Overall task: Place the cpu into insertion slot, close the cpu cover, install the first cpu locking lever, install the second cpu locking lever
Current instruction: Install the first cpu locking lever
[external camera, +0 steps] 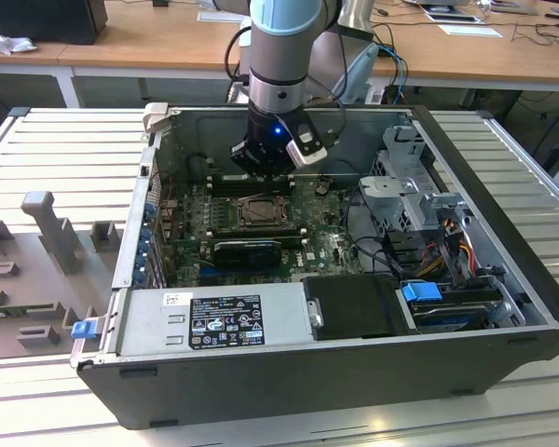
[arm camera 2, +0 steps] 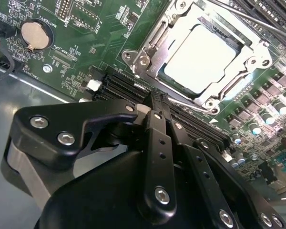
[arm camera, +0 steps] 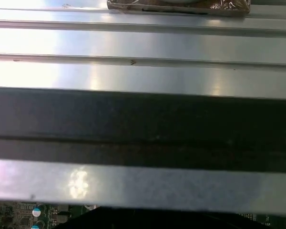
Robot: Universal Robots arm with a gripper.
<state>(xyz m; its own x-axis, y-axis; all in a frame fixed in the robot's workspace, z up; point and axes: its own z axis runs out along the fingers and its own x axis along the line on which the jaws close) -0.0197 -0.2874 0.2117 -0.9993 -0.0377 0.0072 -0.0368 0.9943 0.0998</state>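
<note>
In the second wrist view the cpu [arm camera 2: 205, 59] lies flat in the insertion slot [arm camera 2: 148, 62], its pale face showing. The silver cpu cover [arm camera 2: 255, 59] lies flat around it as a frame. A thin locking lever rod [arm camera 2: 243, 16] runs along one side of the socket; I cannot tell whether it is latched. My gripper [arm camera 2: 157, 98] is shut with nothing in it, its black fingers [arm camera 2: 158, 143] meeting over the memory slots beside the socket. In the exterior view the gripper [external camera: 265, 163] hangs just behind the insertion slot [external camera: 261, 212], inside the open computer case.
Long black memory slots [arm camera 2: 119, 83] and a coin battery [arm camera 2: 33, 34] lie near the socket. The case holds a power supply [external camera: 214, 321], a drive cage [external camera: 410, 186] and loose cables [external camera: 447, 251]. Grey fixtures [external camera: 47, 233] stand on the slatted table at the exterior view's left.
</note>
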